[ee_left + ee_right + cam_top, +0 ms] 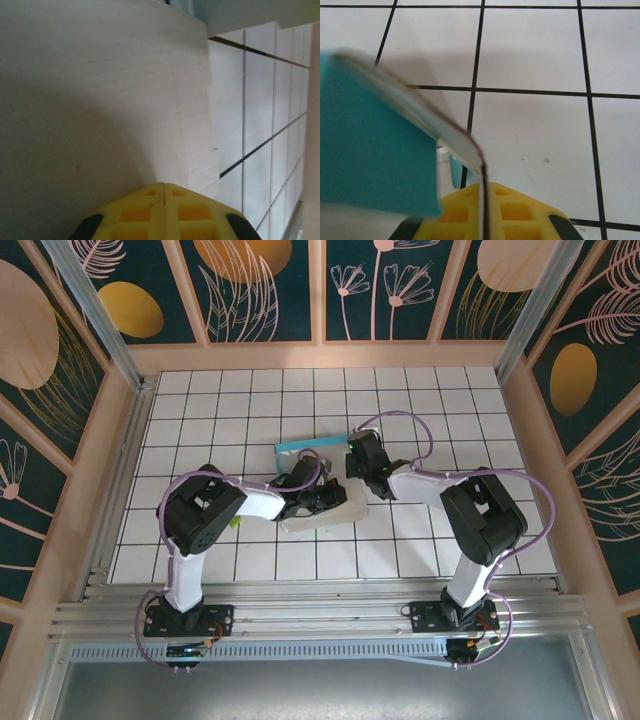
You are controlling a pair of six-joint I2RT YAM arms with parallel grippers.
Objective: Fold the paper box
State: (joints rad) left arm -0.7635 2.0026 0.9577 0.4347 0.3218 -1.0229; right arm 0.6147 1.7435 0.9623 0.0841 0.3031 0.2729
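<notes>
Paper box [300,447] beneath crooked left arm [262,504]

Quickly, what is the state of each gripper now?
Left gripper: closed, with nothing visible in it.
Right gripper: closed on a flap of the paper box.

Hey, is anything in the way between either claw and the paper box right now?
Nothing visible does. The right claw is closed on a thin edge of the paper box, and the left claw is shut right over its white inside.
</notes>
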